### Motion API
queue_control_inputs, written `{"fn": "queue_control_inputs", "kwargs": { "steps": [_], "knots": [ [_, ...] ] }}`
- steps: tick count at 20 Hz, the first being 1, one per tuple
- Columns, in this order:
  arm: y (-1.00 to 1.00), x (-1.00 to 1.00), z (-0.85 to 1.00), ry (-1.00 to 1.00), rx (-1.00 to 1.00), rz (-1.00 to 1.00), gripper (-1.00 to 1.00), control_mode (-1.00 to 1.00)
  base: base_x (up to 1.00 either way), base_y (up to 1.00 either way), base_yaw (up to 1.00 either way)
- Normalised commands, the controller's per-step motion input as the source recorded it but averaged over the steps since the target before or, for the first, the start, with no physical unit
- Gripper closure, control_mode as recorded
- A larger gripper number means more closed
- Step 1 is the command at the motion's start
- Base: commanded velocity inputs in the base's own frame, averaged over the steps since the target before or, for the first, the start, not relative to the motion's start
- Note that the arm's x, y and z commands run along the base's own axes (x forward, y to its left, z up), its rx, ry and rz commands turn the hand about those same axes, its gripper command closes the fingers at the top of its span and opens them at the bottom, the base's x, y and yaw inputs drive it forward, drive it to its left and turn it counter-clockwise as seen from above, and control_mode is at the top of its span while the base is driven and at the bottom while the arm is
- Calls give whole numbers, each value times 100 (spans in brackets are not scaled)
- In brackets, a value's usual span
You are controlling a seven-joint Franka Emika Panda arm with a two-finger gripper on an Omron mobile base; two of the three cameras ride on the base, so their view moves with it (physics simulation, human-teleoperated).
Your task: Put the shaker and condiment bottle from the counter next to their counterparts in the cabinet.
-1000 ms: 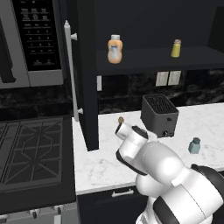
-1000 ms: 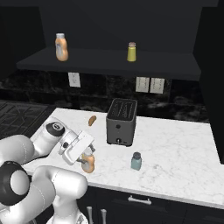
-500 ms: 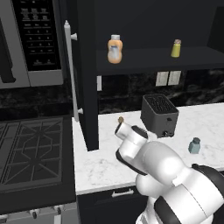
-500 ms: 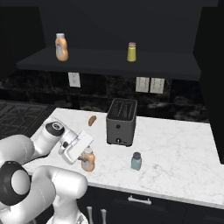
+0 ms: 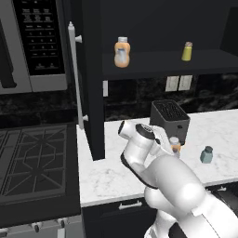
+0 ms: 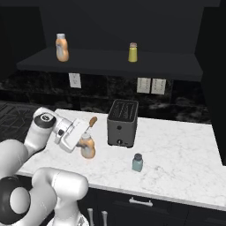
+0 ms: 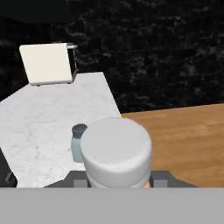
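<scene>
Black two-slot toaster [image 6: 122, 123] stands upright, set back toward dark veined backsplash [image 6: 176, 95]. Pale wall outlets on backsplash: pair [image 6: 151, 85] and single [image 6: 73, 80]. Steel microwave [image 5: 32, 44] mounted above black stove top [image 5: 35, 162] with grates. Small brown oblong item lies just left of toaster.

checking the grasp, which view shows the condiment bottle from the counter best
The right base view: the condiment bottle shows full height, held above the counter at the end effector. Left base view shows just its top behind the arm; hand view mainly its white cap.
</scene>
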Motion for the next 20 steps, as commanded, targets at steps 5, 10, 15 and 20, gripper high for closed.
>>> {"fn": "queue_control_inputs", "kwargs": {
  "steps": [5,10,15,20],
  "knots": [
    [11,-46,47,-17,-10,21,100,-100,0,0,0],
    [8,-27,47,-10,-5,27,100,-100,0,0,0],
    [0,0,31,0,0,45,100,-100,0,0,0],
    [0,0,34,0,0,46,100,-100,0,0,0]
  ]
}}
